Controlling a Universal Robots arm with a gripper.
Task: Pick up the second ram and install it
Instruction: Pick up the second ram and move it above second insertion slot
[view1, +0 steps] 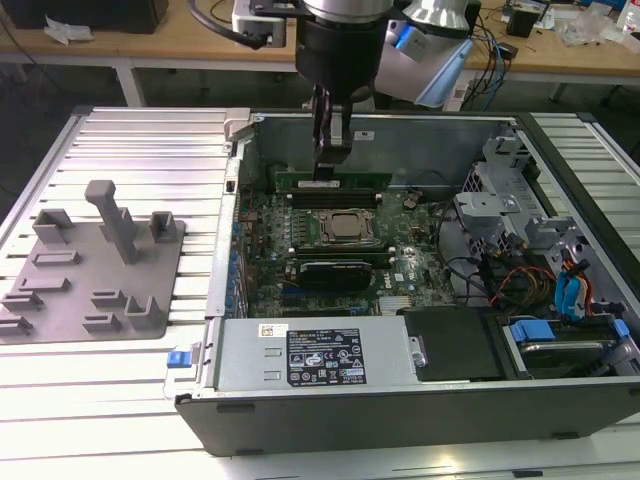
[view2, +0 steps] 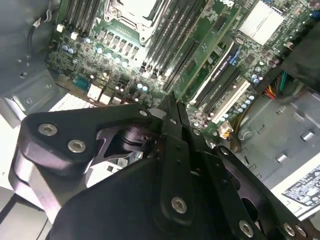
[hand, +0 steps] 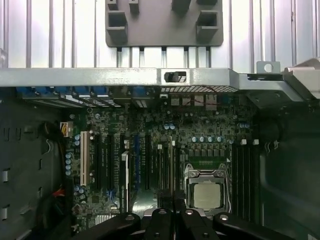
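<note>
My black claw (view1: 328, 166) is clenched, its tips at the long thin green ram stick (view1: 365, 182). The stick looks light, stiff and fragile, best held mid-length by its flat faces.

Glare on table (view1: 90, 400), dim inside the case (view1: 400, 420)

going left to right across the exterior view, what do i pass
grey fixture block → computer case's side wall → CPU socket → metal drive cage
</note>
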